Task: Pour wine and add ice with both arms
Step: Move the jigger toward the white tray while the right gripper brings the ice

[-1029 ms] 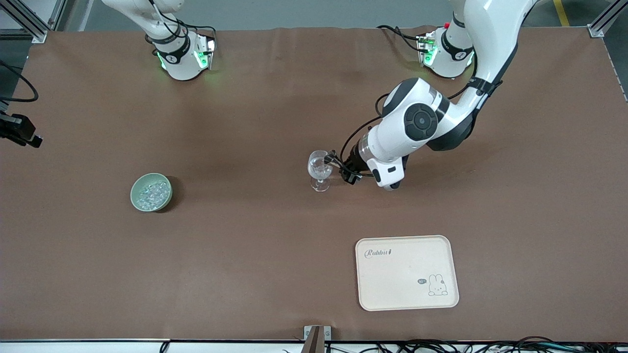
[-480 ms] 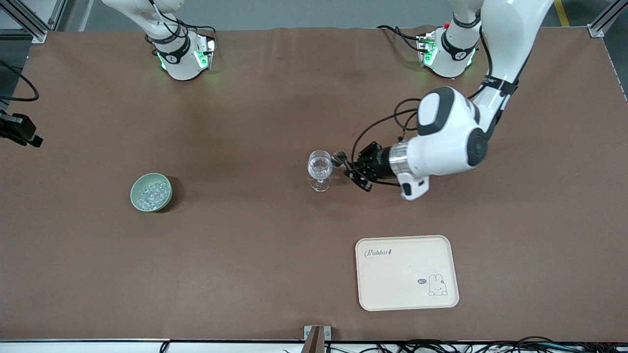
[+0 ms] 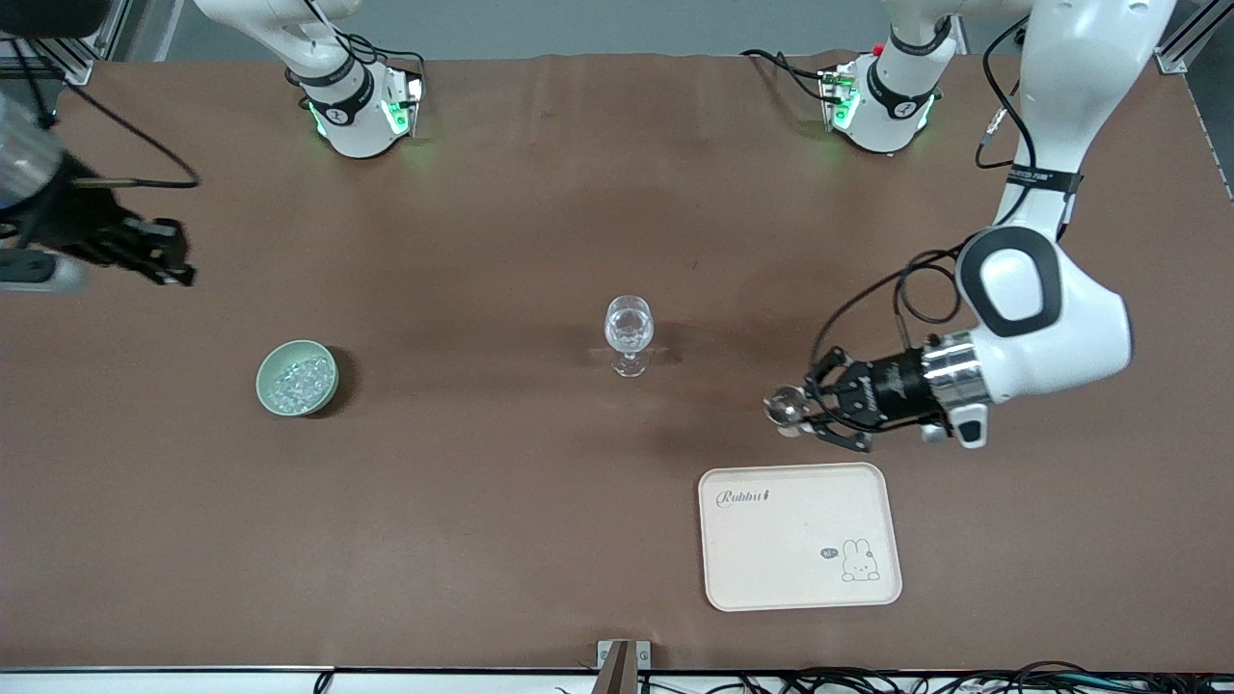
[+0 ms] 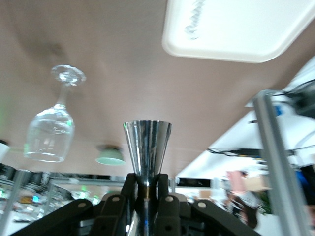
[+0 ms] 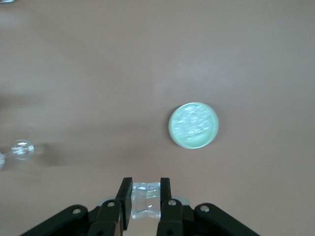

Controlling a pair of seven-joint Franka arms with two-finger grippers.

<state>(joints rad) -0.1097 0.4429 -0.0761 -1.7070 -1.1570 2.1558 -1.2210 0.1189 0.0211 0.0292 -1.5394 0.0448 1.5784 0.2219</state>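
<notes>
A clear stemmed glass point(image 3: 629, 333) stands upright mid-table; I cannot make out any wine in it. My left gripper point(image 3: 818, 413) hangs over the table just off the tray's edge, shut on a shiny steel cone-shaped cup point(image 3: 787, 409). In the left wrist view the cup point(image 4: 146, 147) sits pinched at its narrow waist in the left gripper point(image 4: 146, 183). Over the table at the right arm's end, my right gripper point(image 3: 172, 264) is shut on one clear ice cube point(image 5: 146, 200), seen in the right gripper point(image 5: 146, 191). More ice fills a pale green bowl point(image 3: 297, 377).
A cream tray point(image 3: 798, 535) with a rabbit drawing lies nearer the front camera than the glass, toward the left arm's end. Brown matting covers the table. The two arm bases point(image 3: 359, 106) stand along the back edge.
The left arm has swung away from the glass toward the tray, carrying the steel cup. The right arm has come into the front view at its end of the table.
</notes>
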